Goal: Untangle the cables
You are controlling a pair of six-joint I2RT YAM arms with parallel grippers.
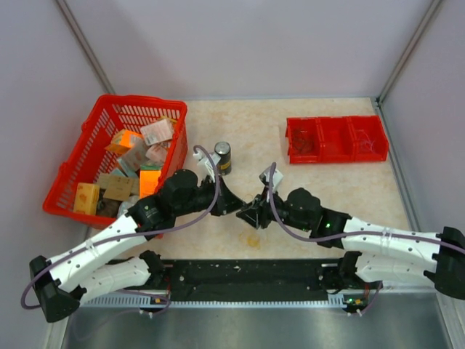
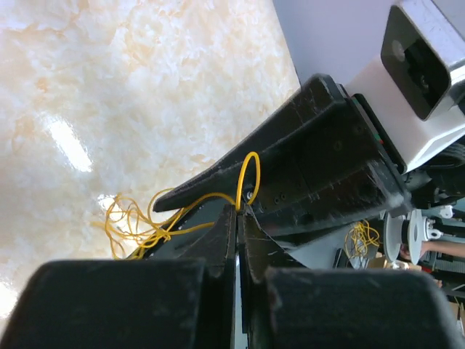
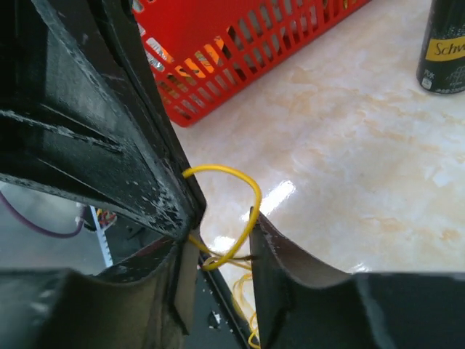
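The cables show as a hair-thin yellow wire. Its loose tangle [image 2: 134,225] lies on the marble table, seen faintly in the top view [image 1: 253,238]. My left gripper [image 2: 242,211] is shut on a strand of it, and a small yellow loop [image 2: 252,174] stands up past its tips. My right gripper [image 3: 218,247] is open, tip to tip with the left one at mid-table [image 1: 251,211]. The same yellow loop [image 3: 243,196] passes between its fingers. The left gripper [image 1: 234,203] points right in the top view. I cannot clearly make out a black wire.
A dark can [image 1: 222,157] stands just behind the grippers, also in the right wrist view [image 3: 443,43]. A red basket [image 1: 76,156] of boxes sits at the left, near the left arm. A red three-part bin [image 1: 336,120] stands at the back right.
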